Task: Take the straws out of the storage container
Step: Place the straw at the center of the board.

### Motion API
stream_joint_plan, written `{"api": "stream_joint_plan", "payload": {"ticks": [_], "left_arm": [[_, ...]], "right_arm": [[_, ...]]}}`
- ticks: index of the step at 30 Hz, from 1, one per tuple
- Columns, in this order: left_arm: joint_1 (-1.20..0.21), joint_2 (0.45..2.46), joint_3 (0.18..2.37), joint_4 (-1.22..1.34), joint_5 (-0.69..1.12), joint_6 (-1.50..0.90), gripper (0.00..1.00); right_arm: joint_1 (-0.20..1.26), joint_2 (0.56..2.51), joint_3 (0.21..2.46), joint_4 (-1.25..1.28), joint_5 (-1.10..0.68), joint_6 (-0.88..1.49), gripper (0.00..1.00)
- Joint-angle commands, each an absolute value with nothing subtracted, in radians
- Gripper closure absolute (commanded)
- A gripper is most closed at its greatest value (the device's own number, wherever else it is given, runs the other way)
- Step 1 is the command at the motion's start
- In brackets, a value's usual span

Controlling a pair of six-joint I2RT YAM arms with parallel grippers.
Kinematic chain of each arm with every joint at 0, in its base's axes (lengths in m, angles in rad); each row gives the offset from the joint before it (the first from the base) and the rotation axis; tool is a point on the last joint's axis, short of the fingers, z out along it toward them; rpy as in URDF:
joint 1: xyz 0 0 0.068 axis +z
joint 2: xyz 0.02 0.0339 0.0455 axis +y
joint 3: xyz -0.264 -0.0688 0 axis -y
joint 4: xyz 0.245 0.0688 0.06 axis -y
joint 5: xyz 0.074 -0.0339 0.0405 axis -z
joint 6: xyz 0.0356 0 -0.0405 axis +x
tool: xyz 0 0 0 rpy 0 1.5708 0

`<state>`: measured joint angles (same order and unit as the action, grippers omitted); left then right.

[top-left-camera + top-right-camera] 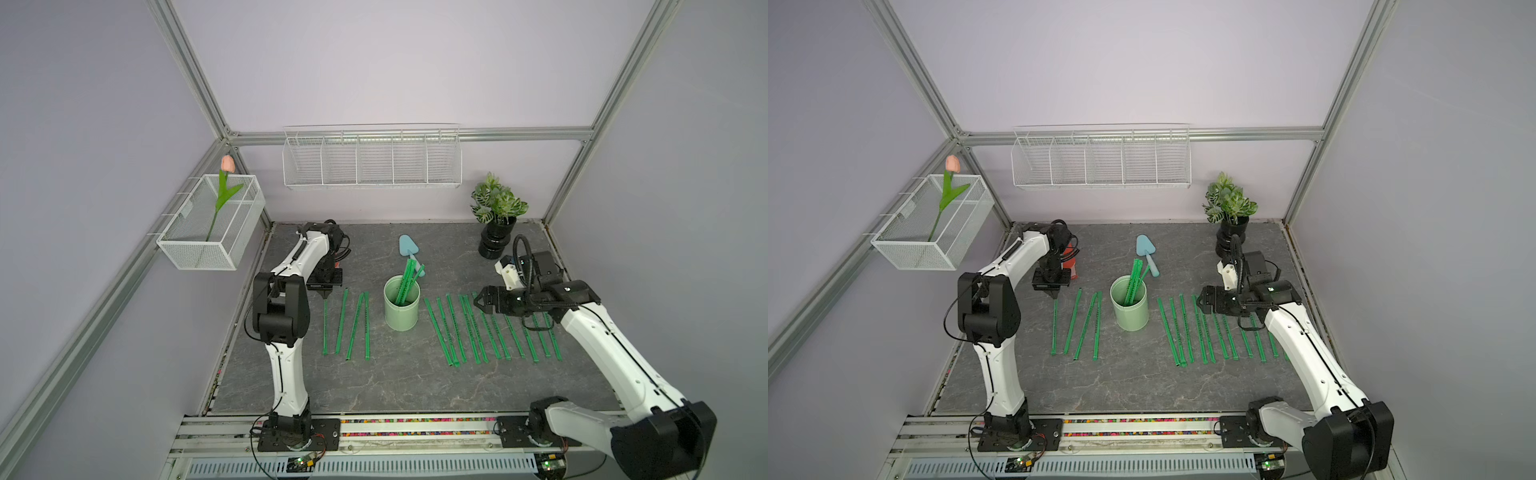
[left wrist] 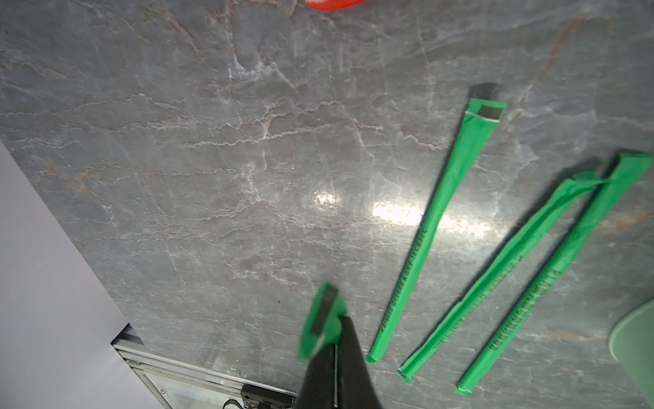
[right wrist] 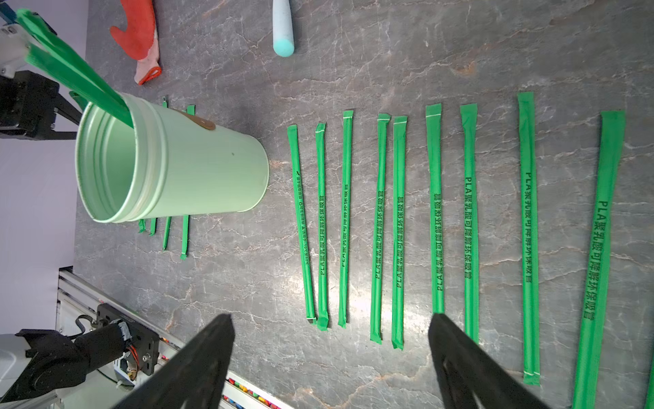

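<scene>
Our left gripper [image 1: 325,293], at centre left in both top views, is closed to a point. In the left wrist view it appears to pinch the end of one green wrapped straw [image 2: 318,320]. That straw runs from the fingertips toward the bottom of the frame, on or just above the grey stone-look tabletop [image 1: 395,386], and three more lie just beside it toward picture centre. Our right gripper [image 1: 478,300], at centre right, holds nothing. Its jaws are spread wide above a long row of laid-out straws [image 3: 382,230], and it points toward picture left. Between the two claws, at picture centre, the mint-green cup [image 1: 401,309] stands upright on the tabletop. About three straws in the cup [image 1: 406,280] are left to take out. Their long axes are steeply tilted, with the lower ends on the cup's floor and the upper ends leaning over the far rim toward the upper right, where a blue trowel [image 1: 407,247] lies. Those free ends sit to picture left of the right gripper and a little higher in the frame. From the left gripper they sit to picture right. We judge both claws about equally near, but only the right one is free, so the next reach seems to be its own.
</scene>
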<state>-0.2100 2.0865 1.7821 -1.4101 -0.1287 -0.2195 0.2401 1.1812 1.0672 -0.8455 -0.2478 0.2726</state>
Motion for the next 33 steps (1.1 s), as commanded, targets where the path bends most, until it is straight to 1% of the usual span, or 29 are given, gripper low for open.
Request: {"api": "stream_joint_plan", "payload": {"ticks": [1, 7, 21, 24, 33], "left_arm": [[-0.201, 2.109, 1.808, -1.396, -0.115, -0.194, 0.97], [-0.199, 2.147, 1.809, -1.378, -0.103, -0.186, 0.96], [-0.193, 2.195, 1.800, -1.358, -0.101, -0.181, 0.91], [-0.193, 2.196, 1.793, -1.352, -0.105, -0.182, 0.88], [-0.193, 2.190, 1.757, -1.332, -0.104, -0.187, 0.87]], "right_arm": [[0.245, 1.198, 1.048, -0.821, -0.247, 0.259, 0.11], [0.244, 1.206, 1.052, -0.816, -0.247, 0.260, 0.11], [0.243, 1.209, 1.054, -0.819, -0.243, 0.259, 0.11], [0.244, 1.207, 1.054, -0.819, -0.242, 0.258, 0.11], [0.243, 1.204, 1.052, -0.824, -0.242, 0.259, 0.11]]}}
